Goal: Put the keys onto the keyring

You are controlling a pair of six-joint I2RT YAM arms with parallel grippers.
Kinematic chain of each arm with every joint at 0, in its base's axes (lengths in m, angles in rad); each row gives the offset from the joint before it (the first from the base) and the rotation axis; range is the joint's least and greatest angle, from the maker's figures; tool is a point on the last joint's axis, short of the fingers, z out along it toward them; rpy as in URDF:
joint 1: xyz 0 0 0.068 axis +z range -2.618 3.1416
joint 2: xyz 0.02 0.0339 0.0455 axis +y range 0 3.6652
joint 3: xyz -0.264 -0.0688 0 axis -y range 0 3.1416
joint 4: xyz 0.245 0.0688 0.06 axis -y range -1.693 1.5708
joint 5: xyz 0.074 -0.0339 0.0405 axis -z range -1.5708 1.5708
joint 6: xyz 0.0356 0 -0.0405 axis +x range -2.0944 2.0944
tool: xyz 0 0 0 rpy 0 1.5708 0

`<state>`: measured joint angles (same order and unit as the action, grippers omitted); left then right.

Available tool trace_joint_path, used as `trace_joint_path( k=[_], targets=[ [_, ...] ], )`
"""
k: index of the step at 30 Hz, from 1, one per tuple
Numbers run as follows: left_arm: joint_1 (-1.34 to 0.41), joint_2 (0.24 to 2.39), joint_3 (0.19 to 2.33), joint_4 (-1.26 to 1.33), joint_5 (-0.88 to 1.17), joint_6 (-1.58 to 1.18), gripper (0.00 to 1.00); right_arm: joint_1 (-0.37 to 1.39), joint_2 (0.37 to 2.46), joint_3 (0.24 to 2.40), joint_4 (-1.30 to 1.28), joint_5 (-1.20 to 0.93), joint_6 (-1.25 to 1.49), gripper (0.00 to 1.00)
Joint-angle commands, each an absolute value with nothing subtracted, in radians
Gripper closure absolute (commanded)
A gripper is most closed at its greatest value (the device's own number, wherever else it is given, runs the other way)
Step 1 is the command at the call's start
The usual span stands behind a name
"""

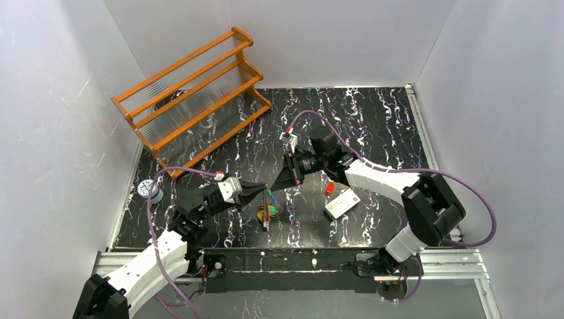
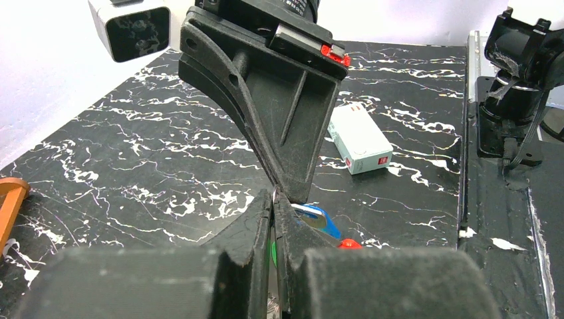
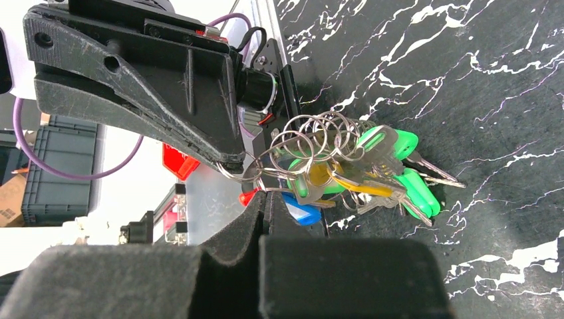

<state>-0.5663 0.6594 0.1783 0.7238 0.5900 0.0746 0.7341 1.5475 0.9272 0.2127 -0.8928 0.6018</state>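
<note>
Both grippers meet tip to tip above the table's front middle. My left gripper [image 1: 264,189] [image 2: 274,199] is shut on the thin silver keyring [image 3: 247,174]. My right gripper [image 1: 273,188] [image 3: 267,195] is shut on the same ring from the other side. Under the two tips hangs a bunch of several keys [image 1: 267,211] [image 3: 372,169] with green, yellow and blue heads, joined by small wire rings. A blue key head [image 2: 324,222] shows just past my left fingers. One red key [image 1: 329,189] lies alone on the table to the right.
A white box with a red mark [image 1: 342,203] [image 2: 359,138] lies right of the bunch. An orange wooden rack [image 1: 189,100] stands at the back left. A small round spool [image 1: 147,191] sits by the left wall. White walls enclose the black marbled table [image 1: 372,126].
</note>
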Motion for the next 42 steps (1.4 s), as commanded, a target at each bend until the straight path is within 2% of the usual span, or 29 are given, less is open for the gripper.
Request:
trace_joint_path(
  k=[1,4,6,13,16,26,33,38,42],
  targets=[
    [-0.570,0.645,0.205,0.792,0.607,0.080,1.00,0.729,1.565,0.968,0.192,-0.888,0.575,0.97],
    [-0.570,0.645,0.204,0.792,0.606,0.080,1.00,0.728,1.547,0.967,0.199,-0.892,0.545,0.77],
    [-0.570,0.643,0.202,0.792,0.606,0.081,1.00,0.726,1.520,0.961,0.208,-0.882,0.520,0.68],
    [-0.569,0.641,0.199,0.792,0.603,0.079,1.00,0.726,1.386,0.893,0.322,-0.799,0.452,0.42],
    [-0.569,0.642,0.201,0.793,0.604,0.079,1.00,0.726,1.346,0.847,0.391,-0.779,0.415,0.35],
    [-0.570,0.642,0.199,0.792,0.604,0.075,1.00,0.731,1.242,0.625,0.795,-0.796,0.264,0.30],
    [-0.571,0.640,0.198,0.792,0.606,0.071,1.00,0.794,1.267,0.615,0.773,-0.767,0.111,0.38],
    [-0.569,0.633,0.195,0.792,0.607,0.071,1.00,0.830,1.301,0.633,0.770,-0.710,0.075,0.54],
    [-0.569,0.628,0.195,0.792,0.609,0.069,1.00,0.838,1.327,0.655,0.774,-0.704,0.070,0.59]
  ],
)
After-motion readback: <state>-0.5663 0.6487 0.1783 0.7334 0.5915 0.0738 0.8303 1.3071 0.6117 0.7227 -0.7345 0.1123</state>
